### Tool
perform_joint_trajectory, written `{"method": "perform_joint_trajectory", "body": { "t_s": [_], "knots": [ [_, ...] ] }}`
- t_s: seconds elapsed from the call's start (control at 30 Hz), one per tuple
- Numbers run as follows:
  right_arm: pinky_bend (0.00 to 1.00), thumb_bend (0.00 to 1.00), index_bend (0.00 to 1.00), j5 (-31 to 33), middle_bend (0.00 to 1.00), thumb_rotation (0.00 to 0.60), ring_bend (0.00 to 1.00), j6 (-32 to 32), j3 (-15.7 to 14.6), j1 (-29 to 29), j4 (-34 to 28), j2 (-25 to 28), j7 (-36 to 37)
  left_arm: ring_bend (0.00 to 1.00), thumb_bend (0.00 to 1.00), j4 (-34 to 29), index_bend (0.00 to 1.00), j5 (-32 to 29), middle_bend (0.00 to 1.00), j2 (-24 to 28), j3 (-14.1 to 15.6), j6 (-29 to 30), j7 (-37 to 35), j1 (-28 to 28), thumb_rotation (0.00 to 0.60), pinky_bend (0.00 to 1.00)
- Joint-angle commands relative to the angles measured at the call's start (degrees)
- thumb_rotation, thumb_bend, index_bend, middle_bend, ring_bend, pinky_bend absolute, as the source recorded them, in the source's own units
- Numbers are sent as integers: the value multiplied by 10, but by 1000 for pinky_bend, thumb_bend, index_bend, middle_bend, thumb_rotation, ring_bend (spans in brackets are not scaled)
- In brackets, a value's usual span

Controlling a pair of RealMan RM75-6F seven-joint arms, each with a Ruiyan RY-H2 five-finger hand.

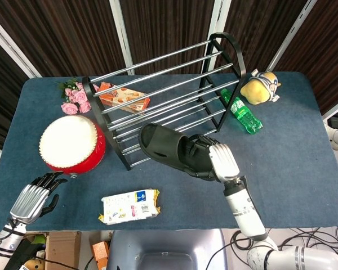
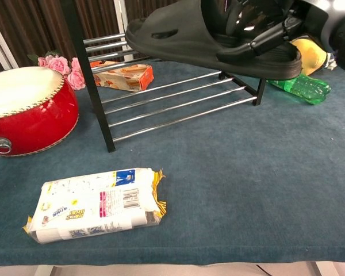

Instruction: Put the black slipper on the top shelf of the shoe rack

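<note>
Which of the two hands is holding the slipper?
The right hand grips the black slipper above the table; the left hand rests open near the red drum.

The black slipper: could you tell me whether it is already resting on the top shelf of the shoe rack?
No, the black slipper is held in the air by the right hand, in front of the shoe rack.

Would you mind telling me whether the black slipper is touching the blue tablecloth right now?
Apart. The chest view shows the black slipper held by the right hand, its sole well above the blue tablecloth, with the rack's lower bars visible beneath it.
</note>
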Motion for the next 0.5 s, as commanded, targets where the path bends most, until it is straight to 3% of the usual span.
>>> {"method": "perform_joint_trajectory", "body": {
  "t_s": [0.03,0.23,0.5],
  "knots": [
    [939,347,587,46,571,600,664,8,45,37,41,-35,-45,166,560,0,297,0,174,0,0,-1,1,0,600,345],
    [939,346,587,95,571,600,664,14,89,80,98,-74,-77,166,561,0,297,-1,175,-1,0,-3,4,-1,600,345],
    [938,347,587,117,571,600,664,18,125,139,204,-118,-88,166,561,-1,297,-3,175,-3,1,-11,12,-3,600,345]
  ]
}}
